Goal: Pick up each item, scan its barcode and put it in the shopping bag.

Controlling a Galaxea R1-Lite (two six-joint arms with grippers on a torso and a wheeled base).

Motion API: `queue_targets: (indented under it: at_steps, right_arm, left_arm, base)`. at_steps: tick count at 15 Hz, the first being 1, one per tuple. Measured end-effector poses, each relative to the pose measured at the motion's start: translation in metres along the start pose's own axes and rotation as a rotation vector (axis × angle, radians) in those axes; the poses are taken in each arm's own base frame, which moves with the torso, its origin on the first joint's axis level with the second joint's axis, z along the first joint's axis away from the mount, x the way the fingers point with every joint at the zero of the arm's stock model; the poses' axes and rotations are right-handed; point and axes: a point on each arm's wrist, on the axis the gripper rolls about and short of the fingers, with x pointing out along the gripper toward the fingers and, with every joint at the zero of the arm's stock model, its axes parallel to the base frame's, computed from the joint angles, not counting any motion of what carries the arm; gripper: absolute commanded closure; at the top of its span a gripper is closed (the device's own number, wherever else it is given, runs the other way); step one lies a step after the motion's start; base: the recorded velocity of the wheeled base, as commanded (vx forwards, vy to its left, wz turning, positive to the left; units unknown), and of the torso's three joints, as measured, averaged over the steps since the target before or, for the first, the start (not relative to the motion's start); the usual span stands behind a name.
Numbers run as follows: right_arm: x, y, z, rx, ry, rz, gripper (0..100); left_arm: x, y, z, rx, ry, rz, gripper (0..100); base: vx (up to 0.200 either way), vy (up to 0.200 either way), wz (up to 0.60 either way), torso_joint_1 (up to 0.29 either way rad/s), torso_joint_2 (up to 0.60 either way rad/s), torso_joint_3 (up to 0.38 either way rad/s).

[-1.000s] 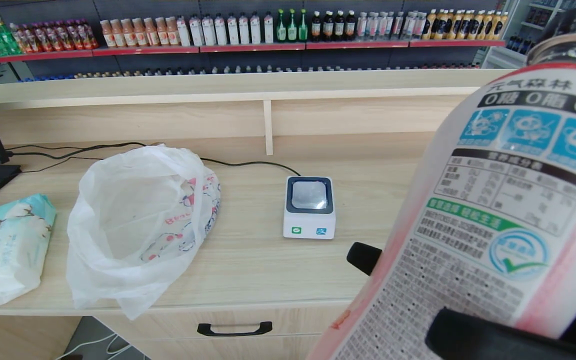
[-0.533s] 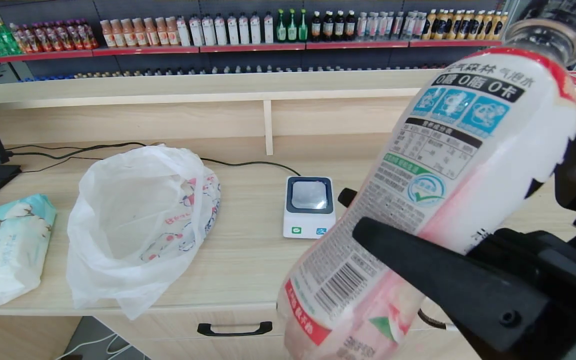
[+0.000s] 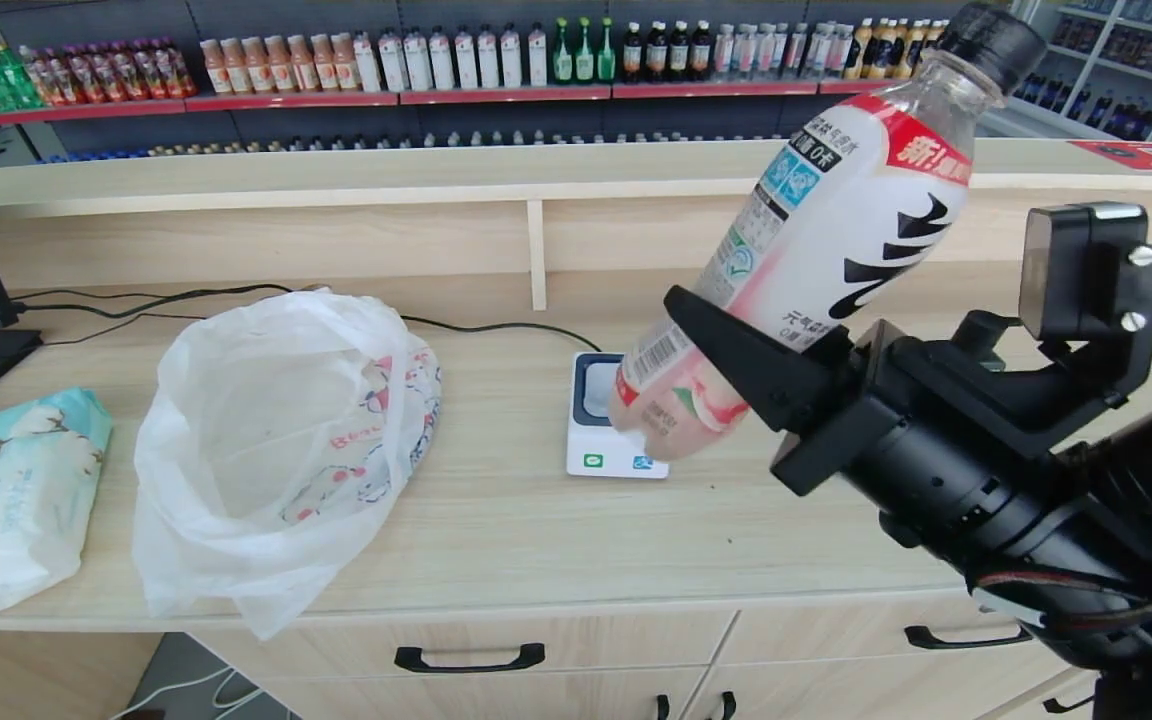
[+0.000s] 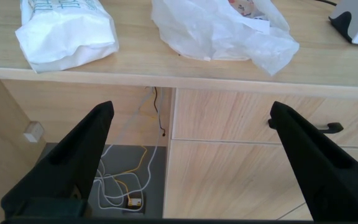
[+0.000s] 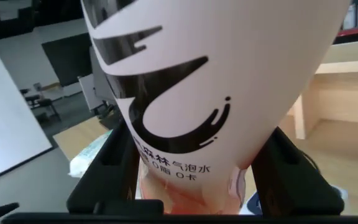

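Checkout scene at the scanning step. The right claw (image 3: 751, 335) pinches a drink bottle (image 3: 836, 220) low on its body, one finger on each side of the label. This leaves the printed barcode (image 3: 654, 352) uncovered just beyond the near finger. The bottle is tilted, with its cap up toward the far right and its base lowered directly over the scanner (image 3: 601, 455). The scanner is a small white box at the middle of the counter (image 3: 516, 530), with its reading window facing upward. The tilt appears intended to bring the lower label toward that window. However, the barcode faces left and toward the near side rather than straight down, so a roll of the wrist may be needed before a reading registers.

The shopping bag (image 3: 266, 440) lies to the left of the scanner, well apart from it. Its mouth gapes toward the near edge, so an item could be dropped in, and something printed already shows through its right side. A soft tissue pack (image 3: 11, 490) waits at the far left, just beside the bag and partly overhanging the counter edge. The scanner's cable (image 3: 496, 325) runs along the far side, out of the working path.

The left claw (image 4: 191, 112) hangs below the counter edge in front of the drawers (image 4: 253, 168). Its fingers are spread wide and hold nothing
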Motion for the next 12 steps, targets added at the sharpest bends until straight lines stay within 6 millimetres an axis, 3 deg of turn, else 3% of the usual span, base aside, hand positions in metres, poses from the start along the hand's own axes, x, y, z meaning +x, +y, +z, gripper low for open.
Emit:
queue_targets:
  at_steps: [4, 12]
  right_arm:
    - [0.013, -0.01, -0.005, -0.173, -0.016, -0.181, 100]
    - [0.021, -0.017, -0.015, -0.576, 0.035, -0.208, 100]
  left_arm:
    - [0.0, 0.0, 0.0, 0.0, 0.0, 0.0, 0]
    - [0.0, 0.0, 0.0, 0.0, 0.0, 0.0, 0]
  base:
    - [0.0, 0.0, 0.0, 0.0, 0.0, 0.0]
    - [0.0, 0.0, 0.0, 0.0, 0.0, 0.0]
